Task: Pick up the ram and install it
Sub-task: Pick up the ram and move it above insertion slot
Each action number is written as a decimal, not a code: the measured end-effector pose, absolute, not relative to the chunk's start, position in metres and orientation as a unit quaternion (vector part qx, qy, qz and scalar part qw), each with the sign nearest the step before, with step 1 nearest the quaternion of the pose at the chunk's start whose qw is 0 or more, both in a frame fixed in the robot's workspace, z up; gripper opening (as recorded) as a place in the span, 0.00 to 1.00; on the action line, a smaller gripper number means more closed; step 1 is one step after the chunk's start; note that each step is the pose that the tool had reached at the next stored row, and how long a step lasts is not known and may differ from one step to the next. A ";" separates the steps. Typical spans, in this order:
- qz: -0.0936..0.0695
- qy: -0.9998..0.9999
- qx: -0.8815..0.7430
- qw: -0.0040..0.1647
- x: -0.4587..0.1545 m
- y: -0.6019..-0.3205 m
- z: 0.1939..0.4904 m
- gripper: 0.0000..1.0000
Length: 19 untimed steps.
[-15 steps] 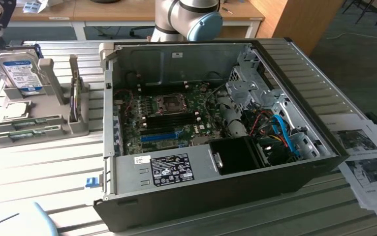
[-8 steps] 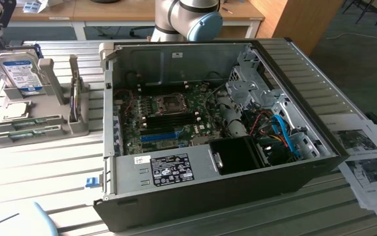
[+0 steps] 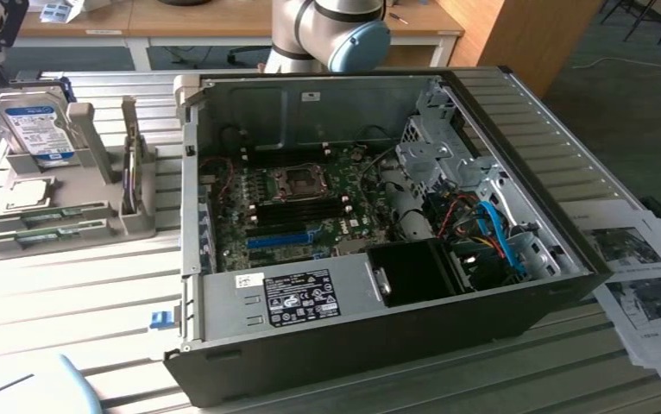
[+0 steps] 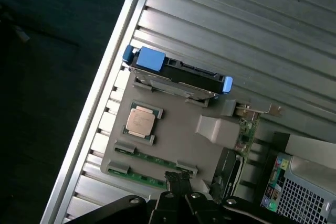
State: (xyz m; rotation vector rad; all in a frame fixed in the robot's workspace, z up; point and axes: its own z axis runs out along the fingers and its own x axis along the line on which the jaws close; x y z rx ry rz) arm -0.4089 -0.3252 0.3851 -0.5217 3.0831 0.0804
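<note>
The claw point(image 4: 177, 179) hangs pinched shut, apparently empty, above the ram point(image 4: 155, 160), which stands slotted on edge in its grey holder point(image 4: 178, 137), ready for picking.

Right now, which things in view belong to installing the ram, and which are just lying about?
Job: ram sticks, gray holder they stand in, open computer, tool near the sticks.
Lying about: hard drive, processor chip, upright card, printed papers.
</note>
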 end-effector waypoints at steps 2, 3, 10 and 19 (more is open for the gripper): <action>0.026 0.984 -0.176 0.007 -0.409 -0.325 0.385 0.09; 0.026 0.983 -0.181 0.006 -0.409 -0.325 0.385 0.09; 0.029 0.977 -0.212 0.006 -0.409 -0.325 0.385 0.09; 0.032 0.964 -0.264 0.005 -0.409 -0.325 0.385 0.09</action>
